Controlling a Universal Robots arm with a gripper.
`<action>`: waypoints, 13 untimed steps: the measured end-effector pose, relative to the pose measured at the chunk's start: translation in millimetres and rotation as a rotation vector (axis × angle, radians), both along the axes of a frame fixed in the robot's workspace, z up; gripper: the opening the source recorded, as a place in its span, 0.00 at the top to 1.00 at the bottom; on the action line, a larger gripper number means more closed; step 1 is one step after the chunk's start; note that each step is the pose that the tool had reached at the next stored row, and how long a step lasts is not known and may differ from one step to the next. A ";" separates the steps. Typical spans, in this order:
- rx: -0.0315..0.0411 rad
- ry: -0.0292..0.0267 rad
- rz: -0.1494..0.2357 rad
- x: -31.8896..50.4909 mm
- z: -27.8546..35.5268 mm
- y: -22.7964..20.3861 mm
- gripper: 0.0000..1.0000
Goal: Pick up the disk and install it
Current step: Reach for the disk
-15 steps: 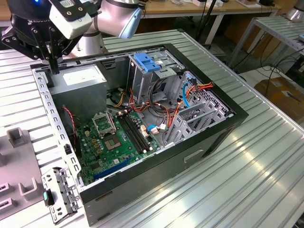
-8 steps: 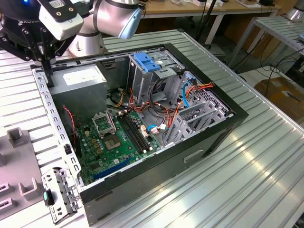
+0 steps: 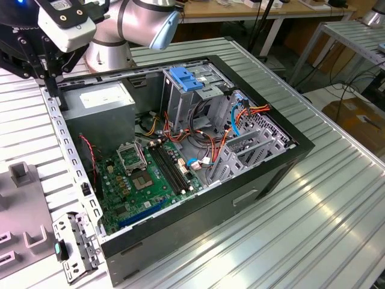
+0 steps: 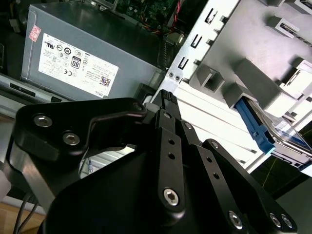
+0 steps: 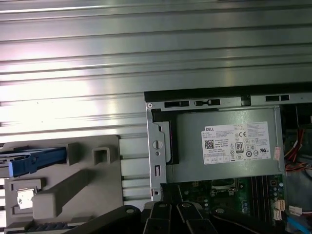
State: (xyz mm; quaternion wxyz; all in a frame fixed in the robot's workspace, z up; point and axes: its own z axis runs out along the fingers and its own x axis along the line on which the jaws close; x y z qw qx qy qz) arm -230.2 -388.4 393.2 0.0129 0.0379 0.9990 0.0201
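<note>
While the arm hung over the case corner at the exterior view's upper left, layout was this. Ribbed aluminium bench [image 3: 337, 198] carried everything. Open black computer case [image 3: 180, 232] lay on its side on it, lid off, internals facing up. Silver-and-blue robot arm [image 3: 138, 18] sat at the exterior view's upper left.

Large grey metal box with a white sticker [image 3: 99, 102] filled the case corner nearest the arm. Green motherboard [image 3: 144, 180] lay beside it. Tall grey metal cage with a blue plastic handle [image 3: 183, 81] stood past that, with red, orange and blue cables around it.

Grey plastic fixture tray [image 5: 87, 195] sat on the bench just outside the case, on the exterior view's left. Flat silver-metal disk with blue plastic rails [image 4: 256, 129] lay in that tray, outside the case. Both wrist views showed its blue rail [image 5: 34, 162] sticking out past the tray's grey blocks.

Black tool [image 4: 166, 99] hung above the case's perforated edge rail, just beside the grey box and apart from the disk. It was pressed together.

Small metal bracket with a teal tab [image 3: 75, 244] lay on the bench by the case's near corner.
</note>
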 end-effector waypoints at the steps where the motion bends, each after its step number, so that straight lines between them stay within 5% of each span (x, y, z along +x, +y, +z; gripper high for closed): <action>1: 0.0000 0.0000 0.000 -0.6 0.0 0.0 0.89; 13: -0.0001 0.0001 0.000 -4.0 0.0 0.0 0.89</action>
